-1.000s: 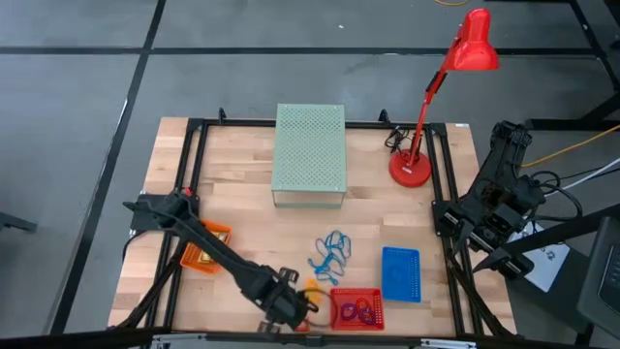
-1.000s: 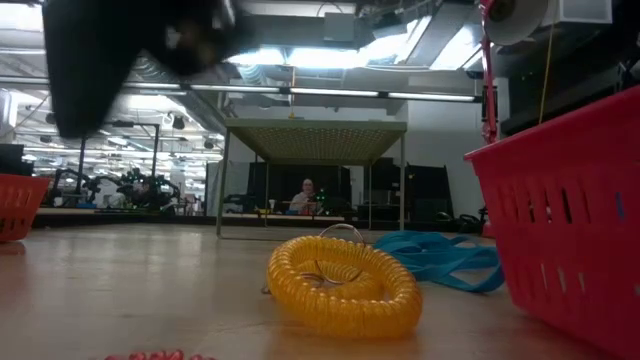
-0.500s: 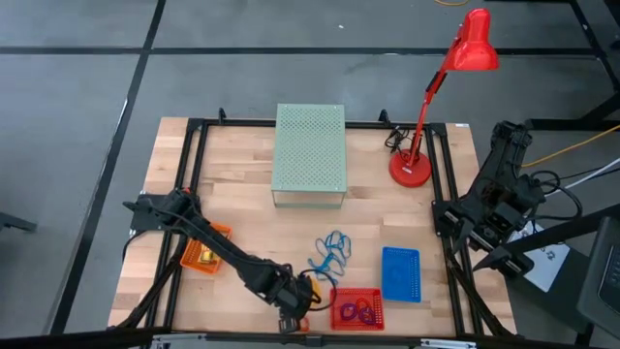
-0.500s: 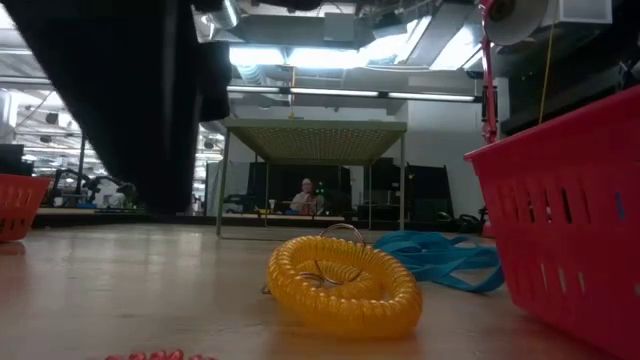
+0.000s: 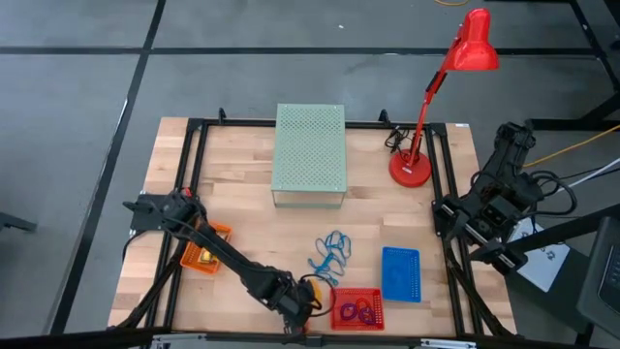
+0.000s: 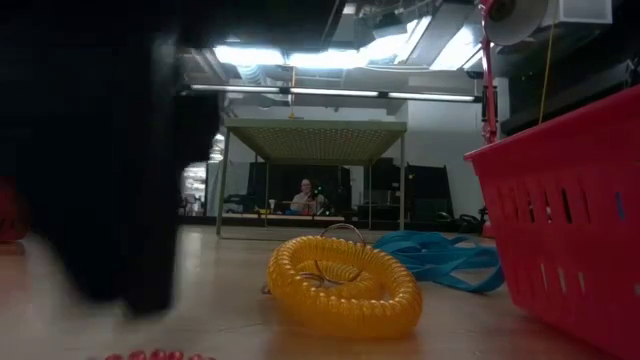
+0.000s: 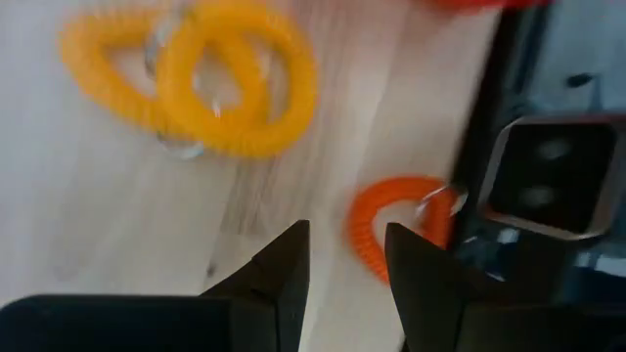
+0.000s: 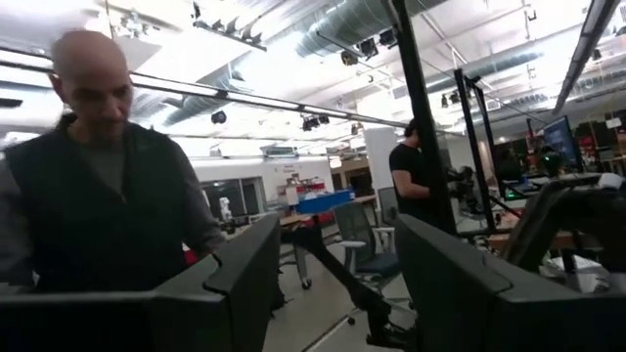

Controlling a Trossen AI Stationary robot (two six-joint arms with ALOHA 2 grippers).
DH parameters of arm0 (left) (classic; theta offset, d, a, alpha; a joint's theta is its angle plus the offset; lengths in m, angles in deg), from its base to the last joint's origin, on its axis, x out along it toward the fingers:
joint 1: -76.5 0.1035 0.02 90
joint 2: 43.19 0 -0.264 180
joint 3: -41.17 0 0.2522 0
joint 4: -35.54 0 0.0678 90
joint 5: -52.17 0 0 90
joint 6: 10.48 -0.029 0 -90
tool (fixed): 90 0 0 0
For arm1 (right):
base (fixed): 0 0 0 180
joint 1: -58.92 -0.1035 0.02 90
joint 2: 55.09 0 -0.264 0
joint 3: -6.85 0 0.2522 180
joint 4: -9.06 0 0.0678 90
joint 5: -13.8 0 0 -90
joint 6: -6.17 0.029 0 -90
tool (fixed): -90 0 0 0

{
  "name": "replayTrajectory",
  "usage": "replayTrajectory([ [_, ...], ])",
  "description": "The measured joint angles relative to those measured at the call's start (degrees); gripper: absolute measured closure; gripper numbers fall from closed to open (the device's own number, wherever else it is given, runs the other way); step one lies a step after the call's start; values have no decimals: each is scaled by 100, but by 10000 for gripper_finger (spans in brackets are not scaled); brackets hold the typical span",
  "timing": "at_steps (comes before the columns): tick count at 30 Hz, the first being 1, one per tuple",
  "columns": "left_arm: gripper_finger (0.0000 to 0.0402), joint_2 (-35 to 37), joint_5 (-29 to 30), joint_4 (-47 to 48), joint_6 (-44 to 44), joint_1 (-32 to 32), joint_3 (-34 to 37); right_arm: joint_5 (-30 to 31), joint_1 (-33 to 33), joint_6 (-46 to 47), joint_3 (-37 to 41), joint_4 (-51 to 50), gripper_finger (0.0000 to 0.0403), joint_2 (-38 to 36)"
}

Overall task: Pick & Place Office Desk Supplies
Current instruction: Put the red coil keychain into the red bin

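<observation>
**Risk of a missed or double pick at the table's lower edge**

Coils are what we are after here. Our left gripper sits low in the middle of the high view, at the near edge of the wooden table, with its two dark fingers parted and nothing between them. In the left wrist view a yellow spiral-coil ring fills the upper left of the frame, and a smaller orange spiral-coil ring lies at centre right, just beyond the fingertips. The low view shows the yellow coil flat on the wood at centre, a tangle of thin blue loops behind it, and the red slotted plastic basket filling the right side.

We judge the main hazard to be the orange ring's place: it lies close against a dark block with a pale frame at the right of the wrist view, so a finger coming down there could strike that block or push the ring under it. The coils are springy and could squirm out of a shallow pinch. The yellow ring is near enough to be dragged along.

Our right gripper waits off the table's right side, fingers apart and empty, facing a person in a dark vest.
</observation>
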Motion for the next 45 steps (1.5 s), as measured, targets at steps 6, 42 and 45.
replayTrajectory([
  [6,272,-146,-34,141,-24,-57,-22,-4,74,146,0,70,197,35],
  [42,272,-183,-353,122,1679,107,-214,-29,342,295,0,80,197,264],
  [45,272,-183,-224,110,1686,94,-214,-28,342,294,0,74,197,264],
])
